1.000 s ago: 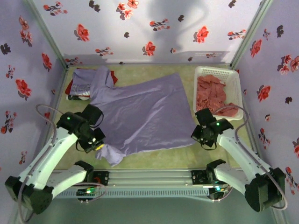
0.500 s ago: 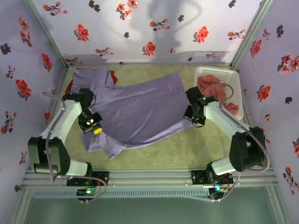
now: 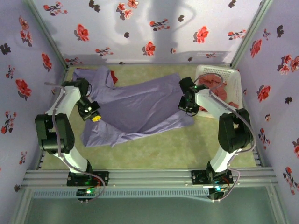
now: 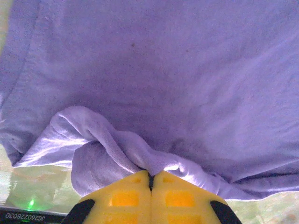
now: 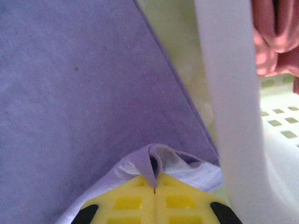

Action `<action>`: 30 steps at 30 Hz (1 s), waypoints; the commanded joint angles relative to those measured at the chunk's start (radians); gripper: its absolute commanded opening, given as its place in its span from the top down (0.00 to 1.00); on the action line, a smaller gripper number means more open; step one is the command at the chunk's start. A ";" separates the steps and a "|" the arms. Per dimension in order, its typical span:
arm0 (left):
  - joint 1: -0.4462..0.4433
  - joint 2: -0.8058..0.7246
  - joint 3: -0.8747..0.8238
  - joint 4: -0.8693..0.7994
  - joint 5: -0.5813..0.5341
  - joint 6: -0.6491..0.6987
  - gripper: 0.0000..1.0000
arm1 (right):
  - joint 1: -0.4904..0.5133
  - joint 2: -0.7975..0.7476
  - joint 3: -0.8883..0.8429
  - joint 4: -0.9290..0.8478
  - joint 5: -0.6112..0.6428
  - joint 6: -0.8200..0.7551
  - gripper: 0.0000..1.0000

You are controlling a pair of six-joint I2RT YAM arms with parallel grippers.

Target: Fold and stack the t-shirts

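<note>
I have the left gripper (image 4: 150,176) and right gripper (image 5: 155,190) each pinched shut on an edge of the lavender t-shirt (image 3: 140,109) spread mid-table, its first fold only begun, I judge, with salmon-red shirts (image 3: 212,78) waiting in the white basket (image 3: 238,91).

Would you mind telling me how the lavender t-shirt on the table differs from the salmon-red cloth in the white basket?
The lavender t-shirt lies spread across the table; the salmon-red cloth is bunched up inside the white basket. The lavender t-shirt is pinched at its edges by the shut left gripper and right gripper; the salmon-red cloth is untouched. Both are soft fabric.
</note>
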 commanded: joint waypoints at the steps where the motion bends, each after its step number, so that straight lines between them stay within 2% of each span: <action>1: 0.031 0.031 0.051 -0.054 -0.014 0.064 1.00 | -0.003 0.014 0.017 0.002 0.031 -0.009 1.00; 8: 0.036 0.120 0.132 -0.056 0.016 0.090 1.00 | -0.002 0.017 -0.009 0.066 0.149 0.051 1.00; 14: 0.041 0.185 0.207 -0.090 -0.023 0.103 1.00 | -0.001 0.073 0.012 0.079 0.169 0.107 1.00; 30: 0.083 0.145 0.197 -0.004 -0.039 0.051 1.00 | 0.000 0.086 0.011 0.104 0.200 0.128 0.99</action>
